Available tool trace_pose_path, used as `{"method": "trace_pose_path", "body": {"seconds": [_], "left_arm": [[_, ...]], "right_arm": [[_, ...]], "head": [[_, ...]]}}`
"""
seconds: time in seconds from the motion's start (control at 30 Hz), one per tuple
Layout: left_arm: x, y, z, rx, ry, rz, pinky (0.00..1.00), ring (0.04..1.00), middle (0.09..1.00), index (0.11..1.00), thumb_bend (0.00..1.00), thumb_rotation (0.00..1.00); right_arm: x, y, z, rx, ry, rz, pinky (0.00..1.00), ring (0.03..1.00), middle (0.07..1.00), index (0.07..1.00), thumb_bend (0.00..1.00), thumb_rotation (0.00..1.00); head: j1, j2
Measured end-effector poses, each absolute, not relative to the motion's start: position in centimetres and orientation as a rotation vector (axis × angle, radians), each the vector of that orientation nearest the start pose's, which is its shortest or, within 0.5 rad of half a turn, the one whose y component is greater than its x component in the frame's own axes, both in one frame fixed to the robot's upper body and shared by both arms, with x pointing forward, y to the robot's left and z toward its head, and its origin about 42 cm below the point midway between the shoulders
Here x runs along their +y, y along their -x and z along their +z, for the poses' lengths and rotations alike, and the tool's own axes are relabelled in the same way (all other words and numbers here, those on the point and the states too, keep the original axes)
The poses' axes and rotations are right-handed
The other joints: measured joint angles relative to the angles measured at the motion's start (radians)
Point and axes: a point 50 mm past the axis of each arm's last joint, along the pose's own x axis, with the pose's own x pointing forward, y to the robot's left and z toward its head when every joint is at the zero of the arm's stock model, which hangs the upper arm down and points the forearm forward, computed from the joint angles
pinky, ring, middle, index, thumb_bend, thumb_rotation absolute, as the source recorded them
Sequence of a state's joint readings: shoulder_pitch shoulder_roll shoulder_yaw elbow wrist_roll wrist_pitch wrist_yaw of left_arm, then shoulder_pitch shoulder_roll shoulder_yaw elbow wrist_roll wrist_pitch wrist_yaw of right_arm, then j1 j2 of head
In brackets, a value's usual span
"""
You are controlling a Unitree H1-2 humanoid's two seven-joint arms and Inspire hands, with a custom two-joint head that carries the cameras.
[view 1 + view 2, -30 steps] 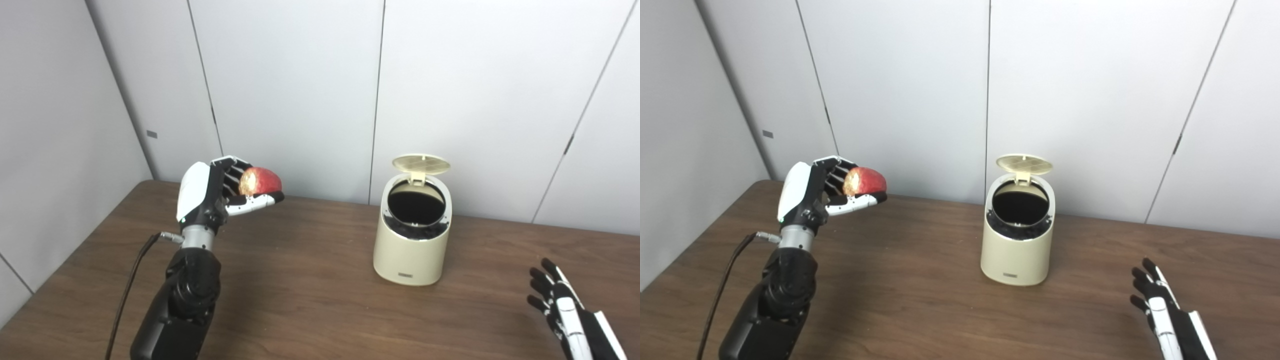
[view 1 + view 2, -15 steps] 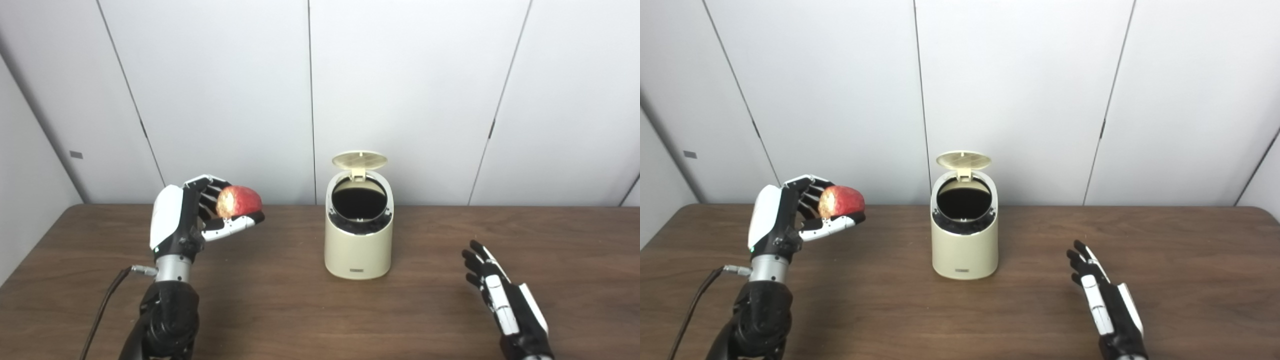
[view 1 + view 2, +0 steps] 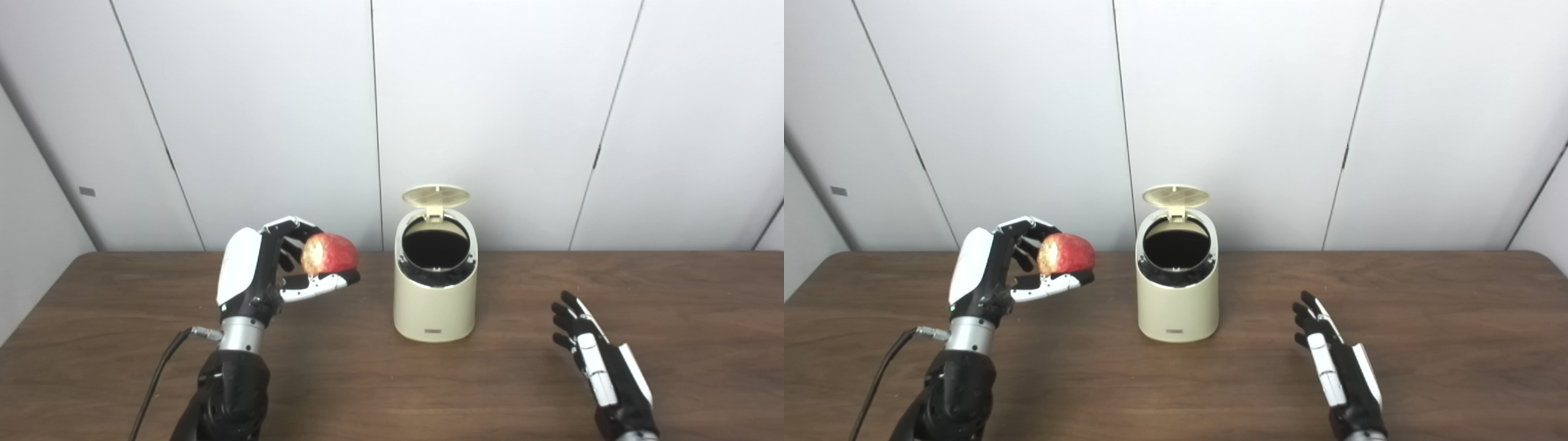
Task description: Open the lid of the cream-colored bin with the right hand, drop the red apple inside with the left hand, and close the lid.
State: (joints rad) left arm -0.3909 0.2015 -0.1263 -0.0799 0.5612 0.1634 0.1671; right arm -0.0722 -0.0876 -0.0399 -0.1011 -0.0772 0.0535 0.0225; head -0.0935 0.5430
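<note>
Step in hand: carrying apple [image 3: 329, 253] to bin [image 3: 435, 293]. Left hand [image 3: 275, 274] gripping apple, raised above desk [image 3: 343, 380]; bin standing to its right, near, lid [image 3: 435, 195] up, mouth dark and open. Right hand [image 3: 597, 361] resting low, fingers spread, holding nothing. Next: moving apple rightward over mouth, then releasing.

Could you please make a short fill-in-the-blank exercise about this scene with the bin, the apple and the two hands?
1. The lid of the cream-colored bin is ____.
2. The red apple is held in the ____ hand.
3. The right hand, on the bin's other side, holds ____.
4. The left hand holds the apple ____ the wooden table, not on it.

Missing words: open; left; nothing; above
</note>
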Motion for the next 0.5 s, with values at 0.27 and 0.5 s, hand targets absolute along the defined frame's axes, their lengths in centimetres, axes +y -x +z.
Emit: {"method": "trace_pose_path", "body": {"seconds": [0.27, 0.5], "left_arm": [[19.4, -39.3, 24.9, -0.441, -0.710, 0.099, 0.33, 0.430, 0.542, 0.492, 0.47, 0.00], [17.8, -39.8, 25.1, -0.461, -0.718, 0.071, 0.37, 0.433, 0.546, 0.493, 0.47, 0.00]], "right_arm": [[-23.6, -30.6, 14.4, -0.115, 0.182, -0.018, 0.89, 0.924, 0.903, 0.921, 0.60, 1.00], [-23.0, -30.6, 14.4, -0.114, 0.210, -0.018, 0.87, 0.919, 0.897, 0.913, 0.59, 1.00]], "head": [[-0.009, 0.003], [-0.018, 0.000]]}}
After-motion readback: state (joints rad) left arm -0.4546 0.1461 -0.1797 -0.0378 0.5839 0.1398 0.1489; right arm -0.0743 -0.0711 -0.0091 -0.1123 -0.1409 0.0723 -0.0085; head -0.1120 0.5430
